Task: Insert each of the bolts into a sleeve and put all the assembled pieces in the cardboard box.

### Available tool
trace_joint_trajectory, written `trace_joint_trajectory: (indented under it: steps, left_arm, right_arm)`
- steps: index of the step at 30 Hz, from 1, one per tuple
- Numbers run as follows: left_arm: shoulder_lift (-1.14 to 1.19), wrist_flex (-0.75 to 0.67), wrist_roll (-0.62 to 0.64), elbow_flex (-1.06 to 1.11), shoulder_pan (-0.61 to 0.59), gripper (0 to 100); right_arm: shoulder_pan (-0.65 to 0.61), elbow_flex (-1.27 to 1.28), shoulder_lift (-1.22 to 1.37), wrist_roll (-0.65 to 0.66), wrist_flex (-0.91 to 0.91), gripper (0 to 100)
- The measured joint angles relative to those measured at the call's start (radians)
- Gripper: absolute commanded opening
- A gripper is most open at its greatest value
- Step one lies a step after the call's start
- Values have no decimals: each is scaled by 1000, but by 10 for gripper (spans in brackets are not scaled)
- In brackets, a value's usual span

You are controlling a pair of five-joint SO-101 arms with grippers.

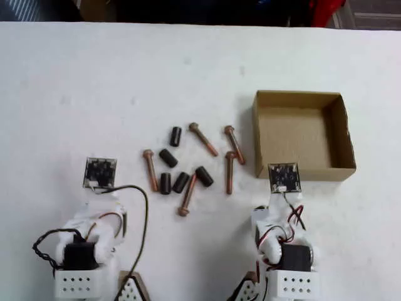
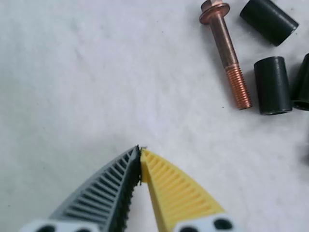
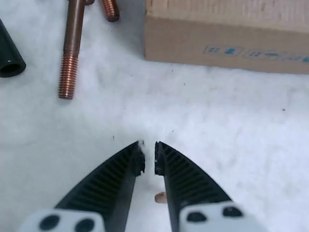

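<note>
Bolts [image 1: 205,140], five, and sleeves [image 1: 168,157], five: loose on bench [image 1: 75,81], none assembled. Cardboard box [image 1: 297,94]: empty. Left gripper [image 2: 140,153]: tips together, empty. Right gripper [image 3: 149,155]: all but together, empty. Advice: grasp nearest bolt [image 2: 226,53] near its head, thread left free.

1. We count five copper-coloured bolts lying flat and loose, none in a sleeve: a leftmost bolt [image 1: 150,169], an upper bolt [image 1: 203,139], a slanted bolt [image 1: 235,144] nearest the box, an upright-lying bolt [image 1: 230,171] just beside it, and a lowest bolt [image 1: 187,194].
2. We find five short black sleeves scattered among them: a top sleeve [image 1: 175,136], a middle sleeve [image 1: 168,157], a paired sleeve [image 1: 165,183] next to a tilted sleeve [image 1: 181,182], and a right sleeve [image 1: 204,176] just beside the lowest bolt.
3. We see the cardboard box [image 1: 341,135] upright and open-topped, right of the pile.
</note>
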Motion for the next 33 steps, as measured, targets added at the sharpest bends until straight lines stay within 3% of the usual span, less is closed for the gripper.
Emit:
trace_joint_trajectory:
  steps: [33]
  left_arm:
    - [0,0,0,0,0,24]
  right_arm:
    - [0,0,0,0,0,35]
